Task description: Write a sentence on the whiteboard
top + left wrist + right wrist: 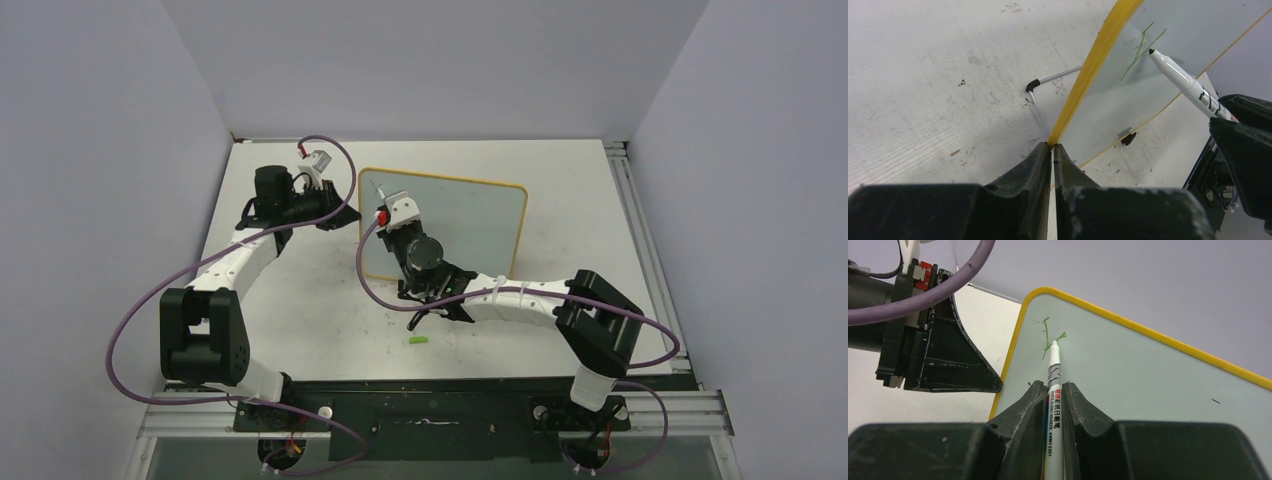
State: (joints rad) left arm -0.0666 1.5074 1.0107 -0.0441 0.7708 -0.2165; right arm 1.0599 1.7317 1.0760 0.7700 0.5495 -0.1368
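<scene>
Right end effector [1054,386] angles marker [1053,360] tip onto whiteboard [1148,380].

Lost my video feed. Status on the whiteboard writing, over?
Left tool shut on the whiteboard frame, holding its edge. Right tool shut on the marker, tip at the board. Sentence barely begun: few green strokes. Nothing blocking.

Yellow-framed whiteboard [1148,370] — green strokes [1048,340]

Bright, even, diffuse light; only soft shadows on the table [310,320]. Wrist views sharp, lines bowed near edges
</scene>
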